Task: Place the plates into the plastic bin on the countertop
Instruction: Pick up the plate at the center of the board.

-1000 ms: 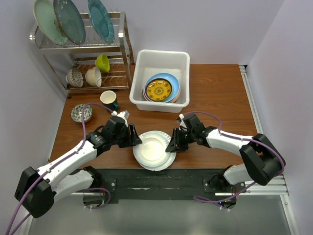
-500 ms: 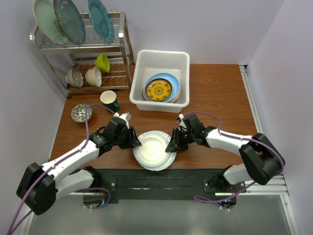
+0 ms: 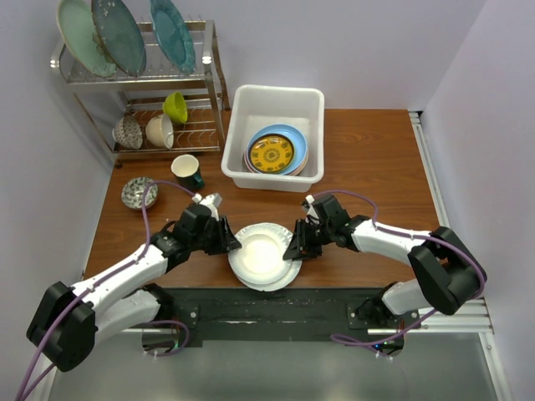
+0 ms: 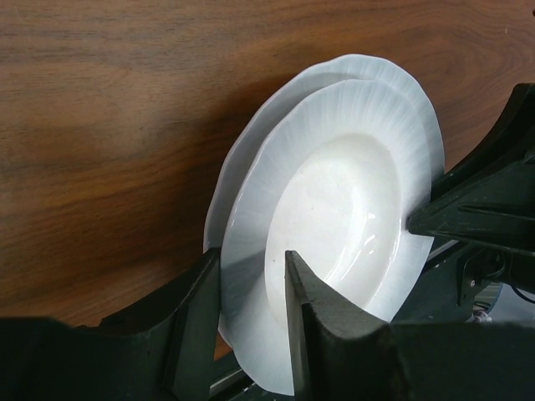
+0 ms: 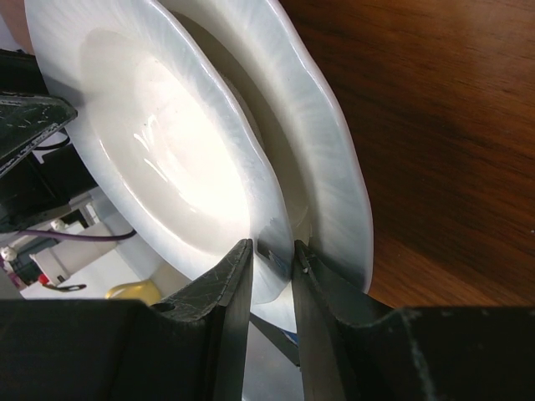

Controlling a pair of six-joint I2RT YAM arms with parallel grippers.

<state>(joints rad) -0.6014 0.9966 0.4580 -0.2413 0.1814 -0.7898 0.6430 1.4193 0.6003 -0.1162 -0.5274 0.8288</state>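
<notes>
While your right gripper [image 5: 272, 251] pinched the top plate [image 3: 262, 251] by its rim, on the near side of the plastic bin [image 3: 280, 104], your left gripper [image 4: 249, 259] straddled it, clamped or not I couldn't tell. A lopsided lift could've dropped it.

A lab mock-up of a kitchen: a wood-grain counter [image 3: 368, 159] with a wire dish rack [image 3: 196, 134], bowls [image 3: 159, 129] and a white plate [image 3: 263, 255] stands boxed in by bare lilac walls [image 3: 351, 50], with the left arm [image 3: 125, 271] and right arm [image 3: 393, 238] of a robot bolted to a base plate [image 3: 276, 313].
</notes>
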